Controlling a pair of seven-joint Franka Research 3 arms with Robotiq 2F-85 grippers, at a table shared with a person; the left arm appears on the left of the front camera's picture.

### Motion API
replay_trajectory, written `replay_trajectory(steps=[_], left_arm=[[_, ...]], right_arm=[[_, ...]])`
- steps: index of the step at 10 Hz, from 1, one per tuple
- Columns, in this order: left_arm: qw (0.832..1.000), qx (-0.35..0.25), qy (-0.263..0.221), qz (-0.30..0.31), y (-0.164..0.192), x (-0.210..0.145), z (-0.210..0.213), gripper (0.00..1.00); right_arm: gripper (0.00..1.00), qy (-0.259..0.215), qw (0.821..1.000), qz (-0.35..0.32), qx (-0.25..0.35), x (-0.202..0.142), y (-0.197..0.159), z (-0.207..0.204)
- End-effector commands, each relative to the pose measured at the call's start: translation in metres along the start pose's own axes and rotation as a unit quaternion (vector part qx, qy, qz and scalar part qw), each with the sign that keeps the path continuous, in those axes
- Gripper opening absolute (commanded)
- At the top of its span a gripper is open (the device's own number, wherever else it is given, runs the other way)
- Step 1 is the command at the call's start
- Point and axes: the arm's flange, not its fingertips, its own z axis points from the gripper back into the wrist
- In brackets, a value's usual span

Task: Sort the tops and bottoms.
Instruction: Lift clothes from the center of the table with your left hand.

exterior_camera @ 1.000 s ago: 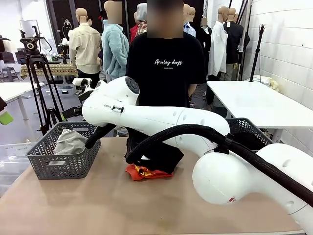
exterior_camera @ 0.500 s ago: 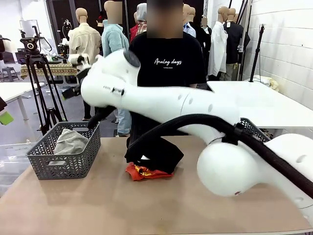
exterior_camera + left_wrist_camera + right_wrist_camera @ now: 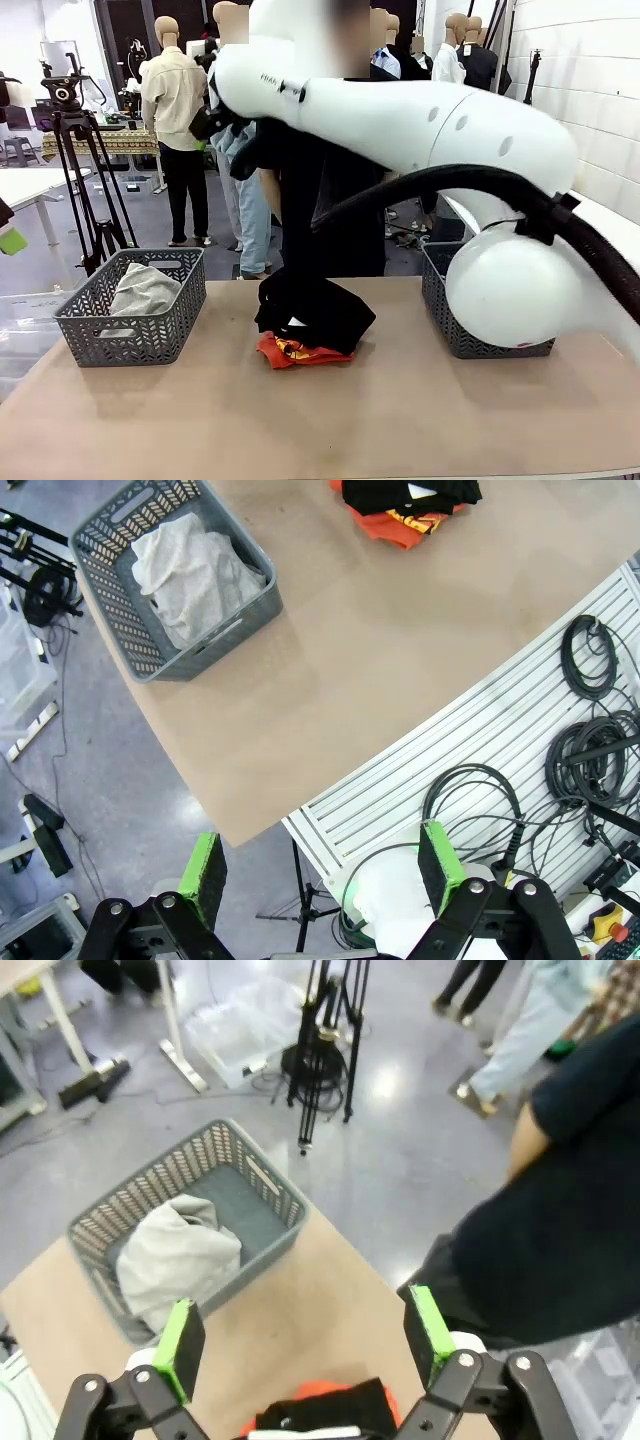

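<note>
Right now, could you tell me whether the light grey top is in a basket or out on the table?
In: the light grey top lies crumpled inside the grey basket.

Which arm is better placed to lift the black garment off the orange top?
Right: the right tool, open, hangs above the black garment; the left tool is off the table, farther away.

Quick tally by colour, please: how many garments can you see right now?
Light grey garment: 1, in the left basket
Black garment: 1, top of the middle pile
Orange-red garment: 1, beneath it
Total: 3
</note>
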Motion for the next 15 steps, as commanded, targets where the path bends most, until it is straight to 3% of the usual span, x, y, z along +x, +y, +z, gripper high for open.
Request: replay_trajectory(steps=[1,2,6,7,9,12,15], left_arm=[[1.000,0.000,0.001,-0.003,0.002,0.000,0.002,1.00],[1.000,0.000,0.001,-0.003,0.002,0.000,0.002,1.00],[1.000,0.000,0.001,-0.003,0.002,0.000,0.002,1.00],[1.000,0.000,0.001,-0.003,0.002,0.000,0.002,1.00],[1.000,0.000,0.001,-0.003,0.002,0.000,0.002,1.00],[1.000,0.000,0.001,-0.003,0.002,0.000,0.002,1.00],[1.000,0.000,0.001,-0.003,0.002,0.000,0.002,1.00]], right_arm=[[1.00,0.018,1.000,-0.014,-0.021,-0.206,0.045,0.088],[1.00,0.000,1.000,0.000,0.000,0.000,0.000,0.000],[1.00,0.008,1.000,-0.004,-0.001,0.000,-0.003,0.006],[1.00,0.086,0.996,-0.005,0.001,-0.029,-0.012,-0.004],[1.00,0.144,0.988,-0.053,-0.019,-0.093,-0.033,0.017],[1.00,0.212,0.974,-0.063,-0.049,-0.155,-0.031,0.068],[1.00,0.339,0.934,-0.088,-0.067,-0.210,-0.039,0.122]])
